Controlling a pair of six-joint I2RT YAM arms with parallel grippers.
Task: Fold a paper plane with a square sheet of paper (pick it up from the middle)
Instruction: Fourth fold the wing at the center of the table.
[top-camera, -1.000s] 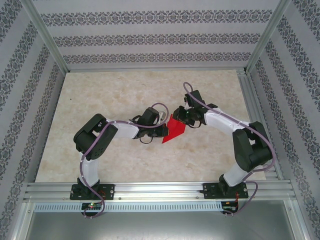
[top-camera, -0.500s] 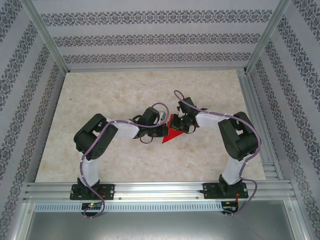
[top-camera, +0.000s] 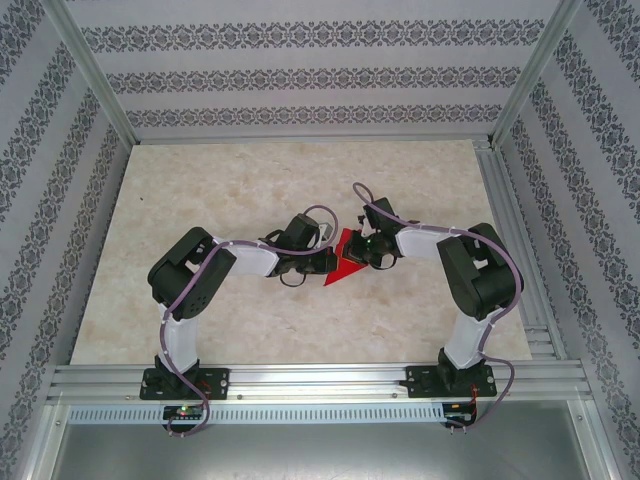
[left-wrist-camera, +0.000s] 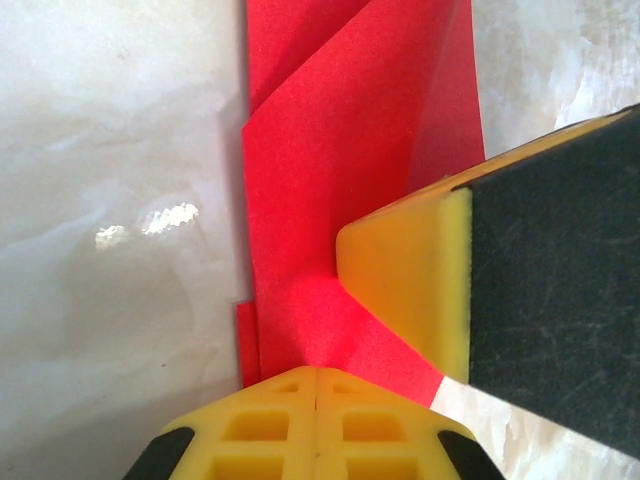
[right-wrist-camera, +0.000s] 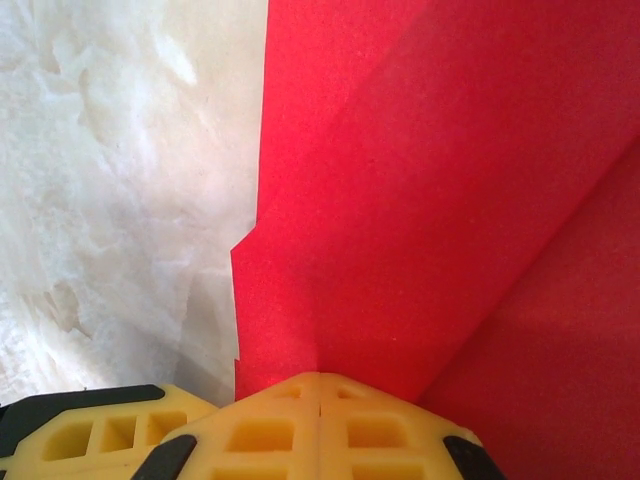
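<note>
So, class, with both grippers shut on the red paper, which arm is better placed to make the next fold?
Probably the right. The right gripper presses on a broad flap of the paper plane that it could swing over, while the left gripper pins the creased edge.

in the middle of the frame i see the paper plane (top-camera: 346, 260) lying red on the pale marbled table (top-camera: 220, 190). my left gripper (top-camera: 324, 263) sits at its left edge and my right gripper (top-camera: 364, 250) at its upper right, both touching it. patterned walls (top-camera: 300, 75) fill the top of the frame.
</note>
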